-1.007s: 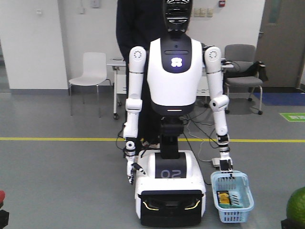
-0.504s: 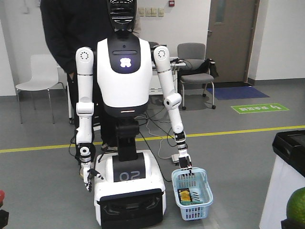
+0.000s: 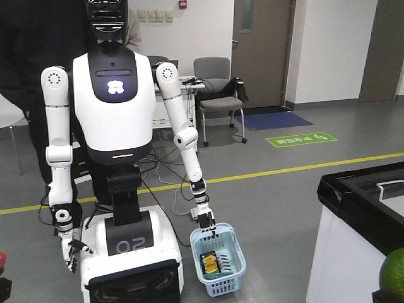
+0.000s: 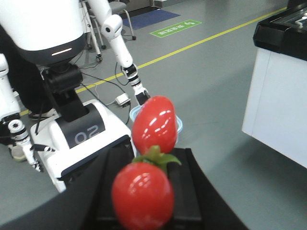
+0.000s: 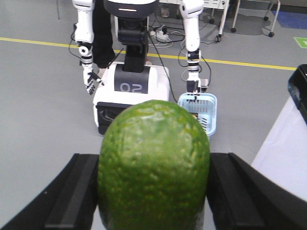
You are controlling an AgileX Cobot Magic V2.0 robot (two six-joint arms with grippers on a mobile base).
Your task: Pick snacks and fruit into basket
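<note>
The right gripper's black fingers [image 5: 72, 191] sit against either side of a bumpy green fruit [image 5: 153, 163], so the right gripper [image 5: 153, 201] is clamped on it; in the front view this fruit shows only as a green curve at the lower right corner, well to the side of the basket [image 3: 230, 278] and nearer the camera.

The left gripper [image 4: 144, 201] has dark fingers [image 4: 189, 177] flanking a glossy red fruit [image 4: 143, 194] with a green leafy top, and they appear pressed onto it, though the contact is blurred; a second red lobe [image 4: 154, 123] stands just above it, covering most of the basket, whose pale blue rim peeks out beside that lobe.

The basket is a pale blue slatted plastic one, hanging low just beside the white wheeled base of a humanoid robot [image 3: 113, 95]; the humanoid's hand [image 3: 206, 222] grips its far rim from above; inside the basket lie snacks [image 3: 211, 262], dark and yellow pouches, packed upright.

Behind the basket a yellow line [image 3: 303, 167] crosses the grey floor; farther back stands a grey chair [image 3: 214, 88]; to the side of the basket, near the green fruit, is a white cabinet [image 3: 353, 252] with a black top.
</note>
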